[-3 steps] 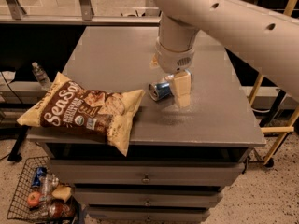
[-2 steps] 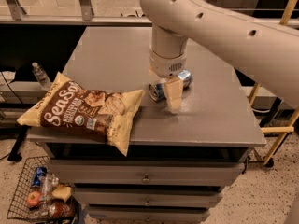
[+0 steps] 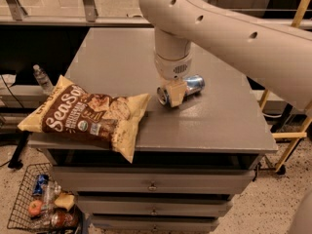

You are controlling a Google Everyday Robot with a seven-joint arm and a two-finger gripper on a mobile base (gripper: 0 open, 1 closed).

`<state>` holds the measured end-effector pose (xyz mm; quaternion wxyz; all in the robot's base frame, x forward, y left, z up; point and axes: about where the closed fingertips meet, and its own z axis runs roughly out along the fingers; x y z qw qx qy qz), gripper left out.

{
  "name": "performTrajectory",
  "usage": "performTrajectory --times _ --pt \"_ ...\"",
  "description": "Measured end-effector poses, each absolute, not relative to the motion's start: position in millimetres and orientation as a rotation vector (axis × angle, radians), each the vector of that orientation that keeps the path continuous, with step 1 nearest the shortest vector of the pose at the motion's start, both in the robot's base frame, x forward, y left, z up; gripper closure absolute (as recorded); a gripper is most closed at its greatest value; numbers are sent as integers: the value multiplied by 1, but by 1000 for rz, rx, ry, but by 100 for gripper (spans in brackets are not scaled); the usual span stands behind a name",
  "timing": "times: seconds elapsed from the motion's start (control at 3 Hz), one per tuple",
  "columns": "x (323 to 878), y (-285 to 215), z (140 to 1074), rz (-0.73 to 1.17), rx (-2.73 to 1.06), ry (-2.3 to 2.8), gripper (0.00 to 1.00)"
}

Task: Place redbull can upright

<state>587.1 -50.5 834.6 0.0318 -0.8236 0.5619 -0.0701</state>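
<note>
The redbull can (image 3: 195,84) lies on its side on the grey table top (image 3: 219,126), near the middle. Its silver top points left toward the chip bag and its blue body points right. My gripper (image 3: 175,93) hangs from the big white arm straight down over the can's middle and straddles it, with its tip at table height. The middle stretch of the can is hidden behind the gripper.
A large SeaSalt chip bag (image 3: 87,113) lies at the table's front left, overhanging the edge, close to the can's left end. Drawers are below the table. A wire basket (image 3: 41,204) with items and a water bottle (image 3: 41,78) are at the left. A yellow frame (image 3: 287,130) stands at the right.
My gripper has shifted left along the can, from its right end to its middle. More of the can's blue body now shows on the right. The can still lies on its side.
</note>
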Motion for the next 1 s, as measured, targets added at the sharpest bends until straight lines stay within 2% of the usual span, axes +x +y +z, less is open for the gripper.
performTrajectory --times 0.33,0.67,1.0 --pt "588 -53 859 -231 -2497 1749 88" --pt "587 -69 895 -143 -2408 1766 100" --pt "586 -81 933 24 -2240 1755 100"
